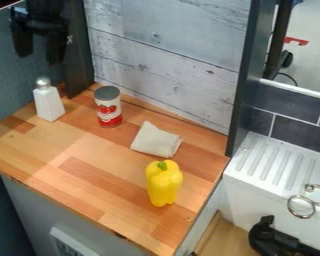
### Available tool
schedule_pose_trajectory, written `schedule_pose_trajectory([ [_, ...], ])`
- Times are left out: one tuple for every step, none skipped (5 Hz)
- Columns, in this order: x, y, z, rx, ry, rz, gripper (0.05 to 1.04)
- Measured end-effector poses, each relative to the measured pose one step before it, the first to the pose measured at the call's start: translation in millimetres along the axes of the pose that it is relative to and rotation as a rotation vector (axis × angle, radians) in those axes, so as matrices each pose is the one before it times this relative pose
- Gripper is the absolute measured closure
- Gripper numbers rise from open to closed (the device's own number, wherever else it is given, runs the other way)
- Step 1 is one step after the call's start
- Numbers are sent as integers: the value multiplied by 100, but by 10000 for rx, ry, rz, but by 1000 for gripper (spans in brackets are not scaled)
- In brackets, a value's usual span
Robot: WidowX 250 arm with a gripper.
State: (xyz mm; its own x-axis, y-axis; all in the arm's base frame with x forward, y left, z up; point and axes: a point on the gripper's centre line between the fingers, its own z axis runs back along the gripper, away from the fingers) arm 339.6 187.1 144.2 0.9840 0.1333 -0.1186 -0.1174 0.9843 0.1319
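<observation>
Black two-finger gripper (39, 49) hung upper left, fingers apart, empty. White tapered shaker (49, 105) stood upright, silver cap (43, 82) up, near left edge of wooden counter (46, 150); bare wood toward red-and-white cylindrical can (109, 109).

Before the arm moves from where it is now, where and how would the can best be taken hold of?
Probably by the upper part of its round side, with the hand coming from above. The can stands upright, its flat grey top facing up and its sides straight. The white shaker and folded cloth stand clear of it.
</observation>
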Motion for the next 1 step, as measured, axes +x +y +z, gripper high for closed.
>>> schedule_pose_trajectory([
  [-2613, -4097, 1677, 358, 0, -652, 81],
])
